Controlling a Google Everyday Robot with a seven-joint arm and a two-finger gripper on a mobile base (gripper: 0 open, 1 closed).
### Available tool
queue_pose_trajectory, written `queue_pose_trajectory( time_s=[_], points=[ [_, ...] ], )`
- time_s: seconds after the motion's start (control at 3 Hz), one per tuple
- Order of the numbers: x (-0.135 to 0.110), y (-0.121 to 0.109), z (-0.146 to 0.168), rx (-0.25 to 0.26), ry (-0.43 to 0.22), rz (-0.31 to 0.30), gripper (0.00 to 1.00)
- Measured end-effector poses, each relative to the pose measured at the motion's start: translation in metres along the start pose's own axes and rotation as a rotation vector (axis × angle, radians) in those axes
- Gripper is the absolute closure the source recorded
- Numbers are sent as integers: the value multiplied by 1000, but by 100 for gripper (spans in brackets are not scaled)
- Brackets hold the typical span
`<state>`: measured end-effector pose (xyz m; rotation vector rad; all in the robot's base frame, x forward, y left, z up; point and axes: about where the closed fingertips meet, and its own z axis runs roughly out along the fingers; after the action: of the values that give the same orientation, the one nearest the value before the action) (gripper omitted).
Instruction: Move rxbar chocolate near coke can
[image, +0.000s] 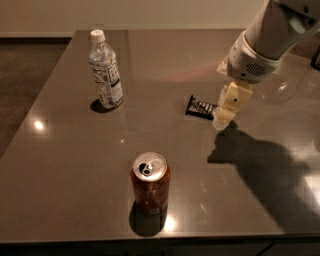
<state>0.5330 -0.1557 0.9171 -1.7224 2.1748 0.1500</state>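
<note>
The can (150, 182) stands upright nearest the table's (65, 165) front edge, a little left of the middle, its silver top and pull tab facing up. It stands alone, well apart from everything else.

Farther back and to the right, the bar (200, 107) lies flat on the table, its black wrapper turned slightly so its long side runs left to right. Its right end is hidden behind the gripper (220, 121). The gripper points down and to the left from the arm (265, 40), which reaches in from the upper right corner. Its tip is low over the bar's right end. I cannot tell whether it touches the bar, or whether it is spread or closed. The arm's shadow (255, 160) falls dark on the table in front of it.

At the far left, the bottle (106, 70) stands upright, white cap on, well apart from the bar.
</note>
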Motion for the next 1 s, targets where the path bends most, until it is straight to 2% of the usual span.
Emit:
queue_pose_trajectory(
  time_s=[0.33,1.0],
  points=[
    [-2,-9,22,1,-25,1,0],
    [-1,-24,65,-54,-22,17,0]
  ],
)
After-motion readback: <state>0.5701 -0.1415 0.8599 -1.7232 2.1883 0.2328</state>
